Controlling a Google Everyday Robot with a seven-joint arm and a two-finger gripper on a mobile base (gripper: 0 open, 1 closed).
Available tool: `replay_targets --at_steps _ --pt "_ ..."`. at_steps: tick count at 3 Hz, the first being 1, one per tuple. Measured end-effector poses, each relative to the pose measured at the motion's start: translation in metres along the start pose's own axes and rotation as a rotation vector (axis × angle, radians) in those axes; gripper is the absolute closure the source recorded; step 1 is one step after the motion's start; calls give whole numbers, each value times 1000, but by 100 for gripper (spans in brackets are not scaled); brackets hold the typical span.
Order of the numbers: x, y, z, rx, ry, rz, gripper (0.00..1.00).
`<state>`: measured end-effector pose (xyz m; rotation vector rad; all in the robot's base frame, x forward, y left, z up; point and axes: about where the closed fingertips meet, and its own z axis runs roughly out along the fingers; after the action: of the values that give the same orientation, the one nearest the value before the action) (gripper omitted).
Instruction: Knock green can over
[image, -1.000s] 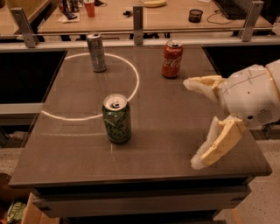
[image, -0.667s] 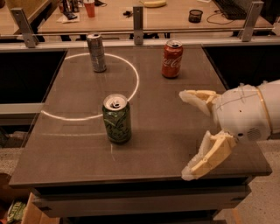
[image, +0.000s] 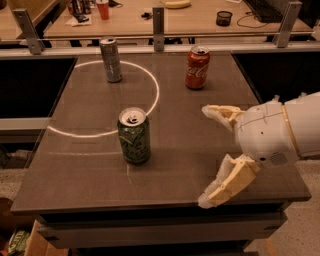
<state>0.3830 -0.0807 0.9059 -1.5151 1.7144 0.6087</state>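
The green can (image: 134, 136) stands upright near the middle of the dark table (image: 100, 180), with pale swirl markings and a silver top. My gripper (image: 206, 156) is at the right of the table, well to the right of the can and apart from it. It is open and empty, with one pale finger (image: 221, 113) pointing left toward the can and the other finger (image: 225, 184) lower, over the table's front edge.
A red Coca-Cola can (image: 197, 67) stands at the back right. A taller slim silver-grey can (image: 111, 60) stands at the back left, inside a white circle line (image: 155, 90). A rail with metal posts (image: 158, 21) runs behind the table.
My gripper has moved left toward the green can, staying open. The cans have not moved.
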Motion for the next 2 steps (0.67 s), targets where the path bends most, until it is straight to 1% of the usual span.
replay_targets --at_steps 1,2 --pt "1 13 8 44 5 64 0" --pt "16 21 34 109 -27 131 0"
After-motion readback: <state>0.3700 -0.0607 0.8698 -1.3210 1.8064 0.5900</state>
